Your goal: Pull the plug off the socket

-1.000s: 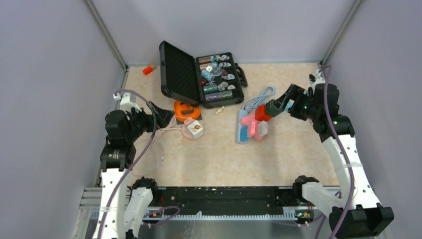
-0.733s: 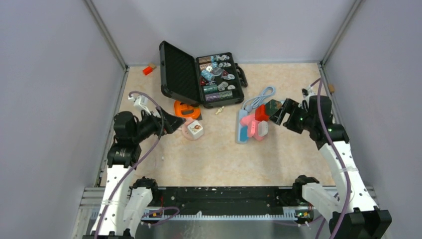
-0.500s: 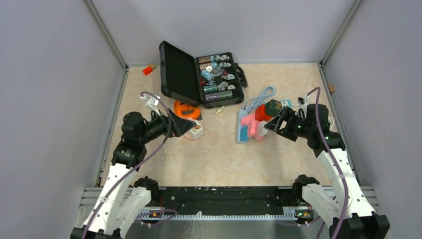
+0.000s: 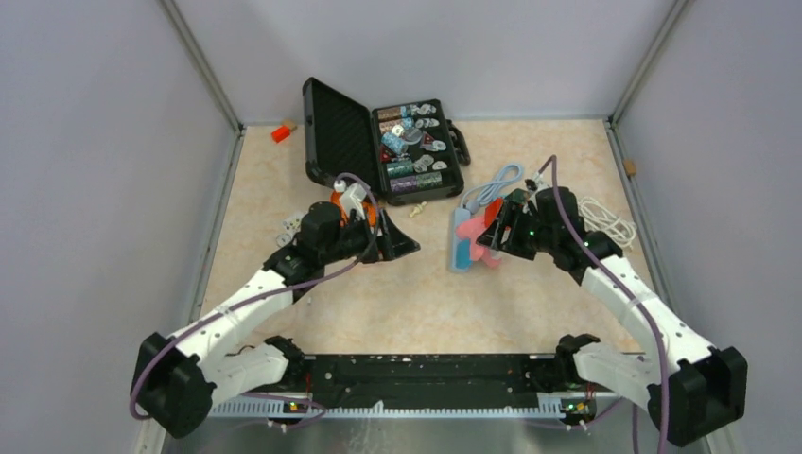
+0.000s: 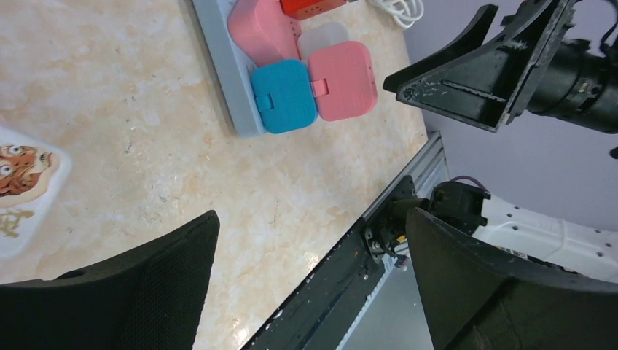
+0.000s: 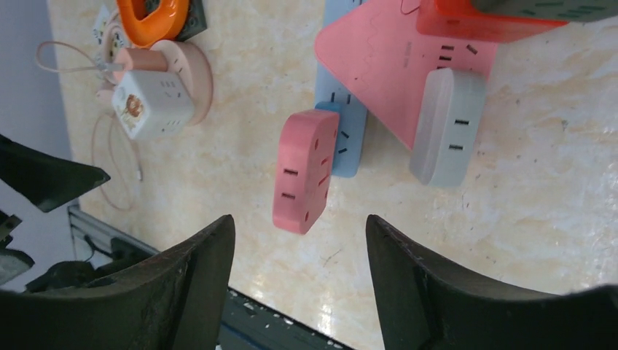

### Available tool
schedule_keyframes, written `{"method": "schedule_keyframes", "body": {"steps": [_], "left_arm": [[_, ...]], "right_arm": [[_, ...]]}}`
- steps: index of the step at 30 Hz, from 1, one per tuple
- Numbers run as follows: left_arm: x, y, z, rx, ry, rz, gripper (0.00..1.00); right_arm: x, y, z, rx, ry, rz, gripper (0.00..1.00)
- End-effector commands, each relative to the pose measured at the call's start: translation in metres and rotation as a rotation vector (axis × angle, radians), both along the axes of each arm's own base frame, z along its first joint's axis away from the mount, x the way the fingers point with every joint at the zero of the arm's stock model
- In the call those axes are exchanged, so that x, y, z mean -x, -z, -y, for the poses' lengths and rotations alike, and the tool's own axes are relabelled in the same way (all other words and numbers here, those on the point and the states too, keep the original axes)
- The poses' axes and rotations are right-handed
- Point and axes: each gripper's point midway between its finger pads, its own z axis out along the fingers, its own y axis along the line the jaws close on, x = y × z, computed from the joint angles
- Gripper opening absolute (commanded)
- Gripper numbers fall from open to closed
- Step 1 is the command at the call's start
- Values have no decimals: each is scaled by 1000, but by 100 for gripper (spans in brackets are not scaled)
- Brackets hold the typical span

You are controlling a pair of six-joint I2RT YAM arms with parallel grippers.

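Two pincers were in play, and both stood spread with nothing between their fingers. Your left pincer [image 4: 395,248] hung low over the table [image 4: 397,303], facing across toward the light-blue power strip [image 5: 227,87]. Your right pincer [image 6: 299,226] hovered over the strip's near end, with the pink plug adapter [image 6: 304,171] framed just beyond its fingertips. That pink adapter sat touching a teal adapter [image 5: 284,95] at the end of the strip. Further along were a pink triangular adapter [image 6: 393,80], a translucent white one [image 6: 446,124] and a red one [image 6: 484,22], all crowded together.

The crowding was your main risk, I judged. Closing on the pink adapter could have caught its teal neighbour too, and then two pieces would have come away, or neither. Nothing was pinning the strip, so a pull from the right pincer alone would likely have lifted or dragged the whole strip rather than freeing the plug. The left pincer looked placed to hold the strip down but was not touching it yet. A skewed pull could also have jammed the prongs in the socket.

Further back, the black case [image 4: 331,142] lay open flat on the table, close to the strip's far end. Its right half held small coloured pieces [image 4: 412,142] in blue, grey and red, set in rows and too small to name.
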Motion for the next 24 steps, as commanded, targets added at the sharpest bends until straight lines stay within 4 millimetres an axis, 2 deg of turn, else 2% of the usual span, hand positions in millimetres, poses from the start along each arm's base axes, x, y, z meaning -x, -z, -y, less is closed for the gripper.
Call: {"method": "schedule_keyframes", "body": {"steps": [1, 9, 11, 16, 17, 18, 19, 21, 24], "left_arm": [[-19, -17, 26, 10, -15, 69, 95], [-30, 10, 73, -73, 55, 39, 90], [-37, 23, 80, -105, 53, 14, 87], [-46, 37, 90, -118, 44, -12, 82], [-47, 39, 91, -121, 42, -16, 81], [-48, 42, 92, -128, 39, -21, 81], [-50, 45, 91, -136, 34, -26, 81], [-52, 50, 90, -151, 22, -32, 81], [-54, 53, 88, -161, 6, -31, 80]], "right_arm": [[-36, -13, 1, 70, 76, 88, 62], [-50, -1, -10, 66, 56, 68, 39], [-49, 4, -14, 56, 38, 53, 29], [-43, 12, -21, 28, 0, 28, 19], [-42, 12, -22, 22, -5, 27, 20], [-40, 11, -24, 10, -16, 30, 27], [-39, 8, -24, 2, -19, 38, 38], [-38, 3, -24, -3, -16, 51, 53], [-36, -1, -23, -5, -13, 53, 63]]}}
